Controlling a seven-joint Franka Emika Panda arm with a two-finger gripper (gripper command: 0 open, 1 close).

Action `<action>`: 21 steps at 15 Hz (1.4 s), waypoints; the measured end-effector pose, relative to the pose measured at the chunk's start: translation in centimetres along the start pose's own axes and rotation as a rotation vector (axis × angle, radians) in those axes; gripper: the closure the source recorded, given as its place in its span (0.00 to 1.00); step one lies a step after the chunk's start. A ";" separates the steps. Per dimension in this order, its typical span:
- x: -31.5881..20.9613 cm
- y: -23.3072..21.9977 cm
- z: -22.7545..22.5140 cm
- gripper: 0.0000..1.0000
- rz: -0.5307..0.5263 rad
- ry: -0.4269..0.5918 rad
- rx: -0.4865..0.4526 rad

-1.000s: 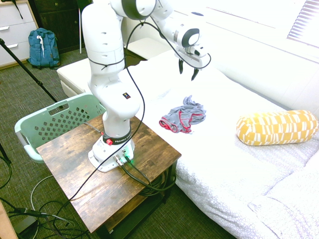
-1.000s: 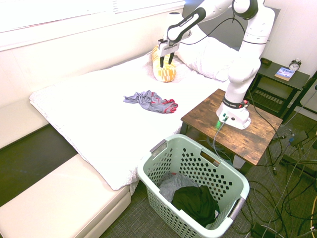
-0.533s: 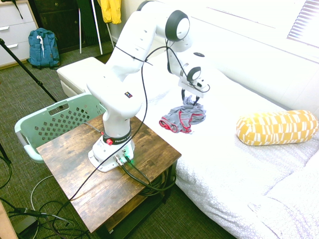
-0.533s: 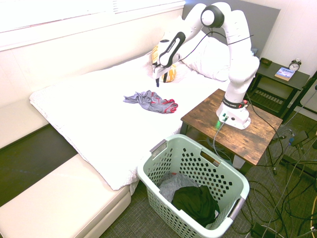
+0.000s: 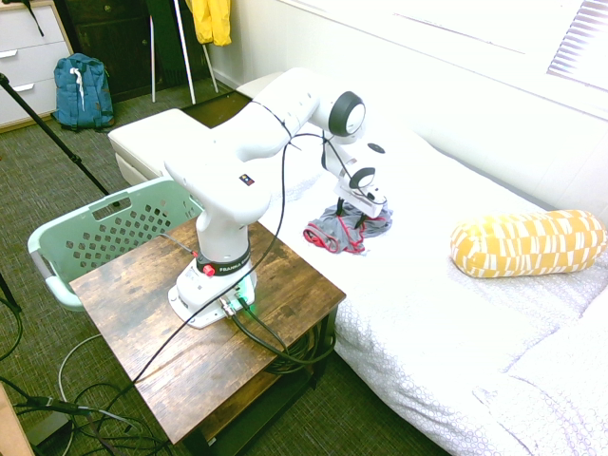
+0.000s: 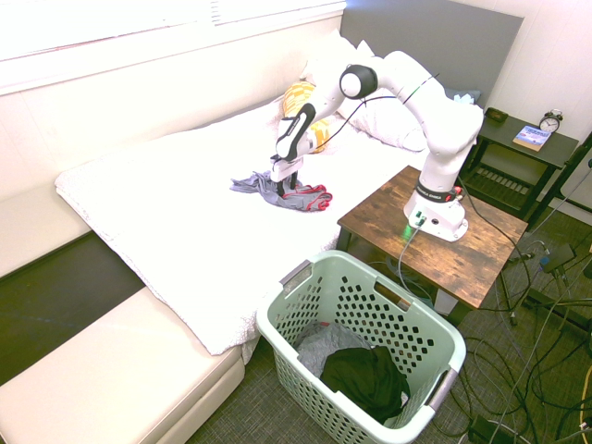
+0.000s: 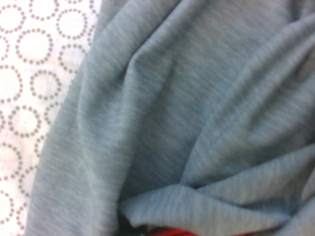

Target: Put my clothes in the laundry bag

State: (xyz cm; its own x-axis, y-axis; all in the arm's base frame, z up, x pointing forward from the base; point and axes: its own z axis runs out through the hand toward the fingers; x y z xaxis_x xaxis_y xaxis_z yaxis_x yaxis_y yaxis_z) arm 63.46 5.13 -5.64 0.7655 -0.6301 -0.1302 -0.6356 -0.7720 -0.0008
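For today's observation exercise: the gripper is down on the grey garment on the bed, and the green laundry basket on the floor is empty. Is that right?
Not quite. The gripper is down on the grey garment, but the laundry basket is not empty: the second exterior view shows dark and grey clothing already in it.

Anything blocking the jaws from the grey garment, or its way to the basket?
Nothing visible. The gripper is right down on the grey garment on the bed. The laundry basket sits open-topped on the floor beside the wooden table, already partly holding clothes.
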 end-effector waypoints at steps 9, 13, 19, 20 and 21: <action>1.3 0.0 0.4 1.00 0.008 -0.010 -0.017; 1.3 0.0 0.3 1.00 0.005 -0.010 -0.015; 1.2 -0.1 0.2 1.00 -0.016 -0.025 -0.010; 1.1 0.0 0.2 1.00 -0.017 -0.029 -0.010; 1.1 0.0 0.2 1.00 -0.017 -0.034 -0.010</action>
State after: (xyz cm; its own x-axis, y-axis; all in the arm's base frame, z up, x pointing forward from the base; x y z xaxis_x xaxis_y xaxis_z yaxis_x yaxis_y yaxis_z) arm 64.31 4.44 -5.94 0.7724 -0.6137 -0.1638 -0.6212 -0.7836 0.0064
